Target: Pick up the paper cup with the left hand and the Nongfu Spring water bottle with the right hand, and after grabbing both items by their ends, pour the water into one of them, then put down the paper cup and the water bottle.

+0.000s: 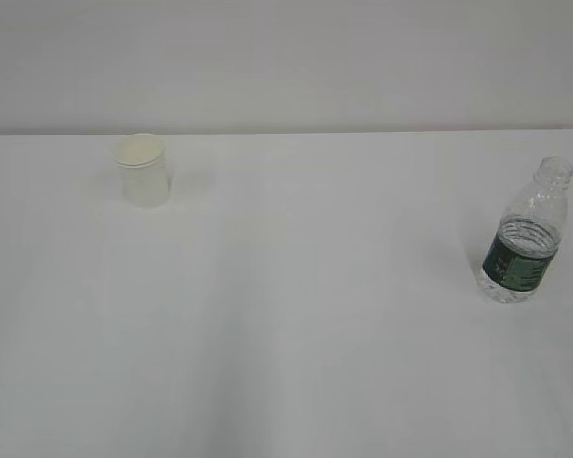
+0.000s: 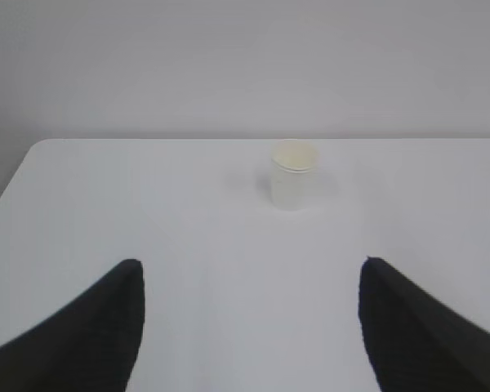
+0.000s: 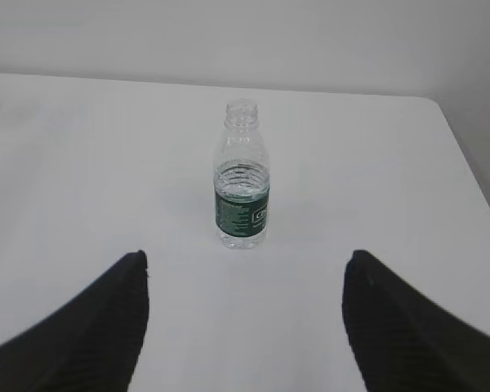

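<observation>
The paper cup [image 1: 142, 170] stands upright on the white desk [image 1: 286, 334], far back on the left side and close to the rear edge where the desk meets the pale wall [image 1: 286, 57]. The Nongfu Spring water bottle [image 1: 525, 234] stands upright too, uncapped, over near the right edge and well apart from the cup, with water [image 3: 242, 178] reaching up to about the top of its dark green label. Neither arm shows in the exterior view. From the left wrist view, the left tool [image 2: 249, 327] hangs above the desk with its 2 black fingers [image 2: 90, 335] spread wide and nothing between them; the cup [image 2: 292, 175] sits well ahead of it, a little to the right of the gap's centre line, not touched. From the right wrist view, the right tool [image 3: 245, 322] is likewise spread wide and holding nothing, its 2 dark fingers [image 3: 408, 327] framing bare desk; the bottle [image 3: 242, 175] stands ahead of it, almost dead centre between the fingers but still clearly beyond their tips, apart from both.
</observation>
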You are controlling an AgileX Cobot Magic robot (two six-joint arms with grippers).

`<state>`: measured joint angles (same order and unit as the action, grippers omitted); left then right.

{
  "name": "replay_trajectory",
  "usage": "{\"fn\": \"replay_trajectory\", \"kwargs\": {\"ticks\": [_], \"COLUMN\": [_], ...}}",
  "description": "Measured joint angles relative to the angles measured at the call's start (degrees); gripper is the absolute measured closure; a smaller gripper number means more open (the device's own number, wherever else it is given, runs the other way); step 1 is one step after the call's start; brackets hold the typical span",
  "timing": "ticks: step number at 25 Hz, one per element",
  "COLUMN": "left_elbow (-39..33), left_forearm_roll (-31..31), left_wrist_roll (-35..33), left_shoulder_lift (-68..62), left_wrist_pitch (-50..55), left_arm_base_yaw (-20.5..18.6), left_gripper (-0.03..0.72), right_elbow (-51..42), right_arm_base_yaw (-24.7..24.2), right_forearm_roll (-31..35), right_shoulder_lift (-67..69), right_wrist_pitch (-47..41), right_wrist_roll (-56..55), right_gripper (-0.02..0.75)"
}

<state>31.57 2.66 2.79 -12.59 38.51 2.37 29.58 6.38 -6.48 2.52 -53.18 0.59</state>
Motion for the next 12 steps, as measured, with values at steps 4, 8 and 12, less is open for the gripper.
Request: {"fn": "replay_trajectory", "kwargs": {"ticks": [4, 8, 12], "left_elbow": [0.0, 0.0, 0.0], "left_forearm_roll": [-0.8, -1.0, -1.0], "left_wrist_roll": [-1.1, -1.6, -1.8], "left_shoulder_lift": [-1.5, -2.3, -3.5], "left_wrist_pitch": [-1.6, -3.0, -4.0], "left_arm_base_yaw": [0.0, 0.0, 0.0], "left_gripper": [0.101, 0.101, 0.101], "right_elbow": [0.0, 0.0, 0.0], "right_arm_base_yaw": [0.0, 0.0, 0.0], "right_forearm_roll": [0.0, 0.1, 0.1], "right_shoulder_lift": [2.5, 4.6, 6.2], "right_wrist_pitch": [2.4, 4.5, 6.3], "right_wrist_roll": [0.0, 0.0, 0.0], "right_gripper": [0.184, 0.184, 0.184]}}
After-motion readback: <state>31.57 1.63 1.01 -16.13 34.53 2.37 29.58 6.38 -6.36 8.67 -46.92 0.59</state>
